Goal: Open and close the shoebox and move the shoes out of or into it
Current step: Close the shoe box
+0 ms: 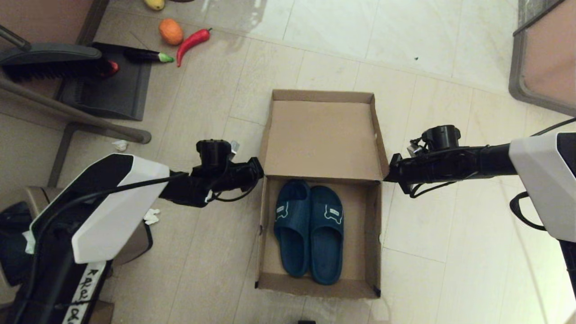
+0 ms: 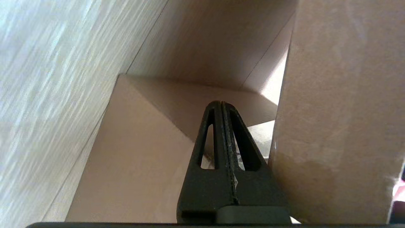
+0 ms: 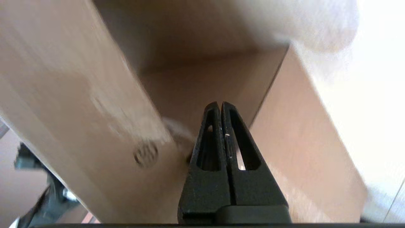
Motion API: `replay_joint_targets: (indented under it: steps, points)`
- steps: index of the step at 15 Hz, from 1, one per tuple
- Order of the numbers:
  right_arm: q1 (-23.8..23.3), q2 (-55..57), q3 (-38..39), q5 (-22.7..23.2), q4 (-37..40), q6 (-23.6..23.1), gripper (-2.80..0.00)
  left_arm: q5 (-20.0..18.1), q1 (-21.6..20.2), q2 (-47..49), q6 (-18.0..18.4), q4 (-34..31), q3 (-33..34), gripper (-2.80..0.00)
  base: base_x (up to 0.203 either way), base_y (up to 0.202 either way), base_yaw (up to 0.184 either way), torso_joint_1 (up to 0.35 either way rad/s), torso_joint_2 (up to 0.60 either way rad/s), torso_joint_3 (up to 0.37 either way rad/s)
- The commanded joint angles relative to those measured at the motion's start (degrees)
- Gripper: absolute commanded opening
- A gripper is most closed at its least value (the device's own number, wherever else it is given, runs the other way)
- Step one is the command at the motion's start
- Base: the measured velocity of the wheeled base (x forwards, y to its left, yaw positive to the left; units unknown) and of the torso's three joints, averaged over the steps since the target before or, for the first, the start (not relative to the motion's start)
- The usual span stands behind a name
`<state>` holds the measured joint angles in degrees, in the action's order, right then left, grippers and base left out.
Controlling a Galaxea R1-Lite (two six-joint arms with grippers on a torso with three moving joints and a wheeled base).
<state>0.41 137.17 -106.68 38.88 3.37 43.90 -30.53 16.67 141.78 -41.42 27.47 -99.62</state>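
Shoebox [image 1: 321, 193] sits open on the tiled floor [image 1: 432, 234] in the middle of the head view, its lid [image 1: 321, 135] folded back on the far side and sloping down to the floor. Both shoes [image 1: 309, 227] lie side by side inside the tray, toes pointing toward the lid, bear patches showing on their straps, closer to the tray's left wall than to its right. The left gripper [image 1: 257, 170] is at the box's left side, right where the lid meets the tray, and its wrist view shows the two fingers [image 2: 212, 139] pressed together with nothing between them, cardboard walls close on either side. The right gripper [image 1: 389, 173] mirrors it at the box's right side at the same hinge line; its fingers [image 3: 211, 142] are likewise pressed flat against each other, with the brown board just beside the tips. Whether either tip actually touches the cardboard cannot be told. Far off at the upper left lie a red chili [image 1: 192, 42], an orange fruit [image 1: 171, 31] and a dark dustpan [image 1: 108, 81].
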Motion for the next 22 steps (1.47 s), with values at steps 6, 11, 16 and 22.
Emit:
replay_joint_targets:
  steps: [6,11,16,22]
  points:
    - [-2.2,6.1,-6.1,1.4,-10.6,7.2,-2.80,0.0,0.2,-0.2,0.2,1.3,2.2,-2.80,0.000,0.000,0.000,0.000,0.00,0.000]
    - [-2.8,7.7,-6.0,4.4,-20.1,13.5,-2.80,-0.5,1.0,-0.2,0.3,0.6,2.3,-2.80,0.000,0.000,0.000,0.000,0.00,0.000]
    - [-4.4,9.9,-6.1,9.0,-34.9,28.4,-2.80,-0.6,3.3,-0.5,0.6,-1.0,2.8,-2.80,0.000,0.000,0.000,0.000,0.00,0.000]
    - [-6.2,11.1,-6.0,17.4,-38.5,33.2,-2.80,-1.4,3.9,-0.3,1.0,-1.3,2.8,-2.80,0.000,0.000,0.000,0.000,0.00,0.000]
